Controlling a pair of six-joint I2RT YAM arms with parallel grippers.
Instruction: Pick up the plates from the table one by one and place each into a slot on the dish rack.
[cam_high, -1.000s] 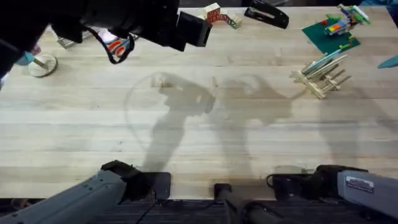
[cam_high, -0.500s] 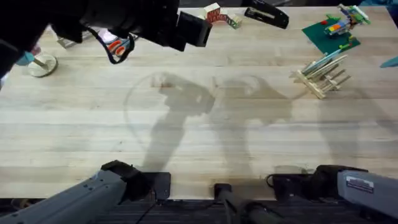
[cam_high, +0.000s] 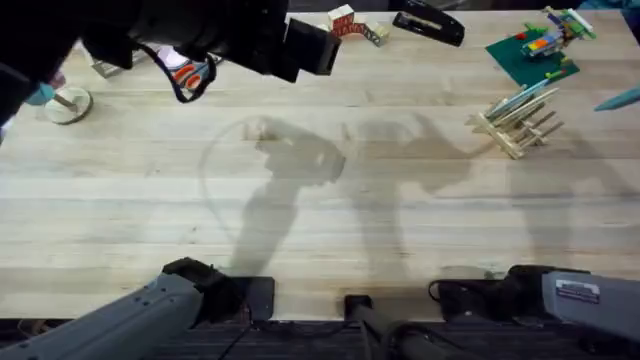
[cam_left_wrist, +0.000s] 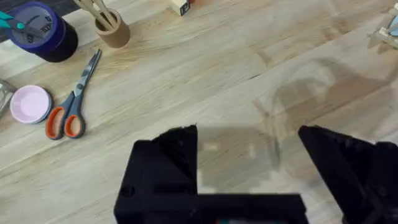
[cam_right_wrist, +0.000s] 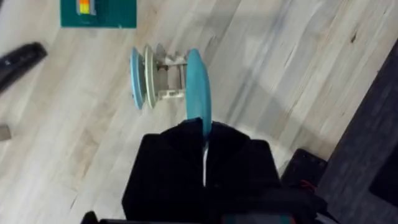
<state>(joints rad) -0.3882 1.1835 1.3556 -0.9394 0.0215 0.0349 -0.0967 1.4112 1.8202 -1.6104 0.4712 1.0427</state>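
Two plates (cam_right_wrist: 143, 78) stand edge-on, partly hiding the dish rack (cam_right_wrist: 169, 79).

Brightness: even and bright across the table (cam_high: 330, 215).
Light source: overhead, judging by shadows falling straight onto the wood.
Shadows: two broad, soft grey arm-shaped shadows on the table, left of the dish rack (cam_high: 515, 118); a fainter shadow lies beside the rack.
Glare: pale washed-out patches on the planks near the dish rack in the right wrist view.
Blur: the left arm (cam_high: 180, 35), close under the camera, shows large, dark and smeared.
Out of focus: the left gripper (cam_left_wrist: 249, 168) is soft-edged; the scissors (cam_left_wrist: 71, 102) beyond it are sharp.
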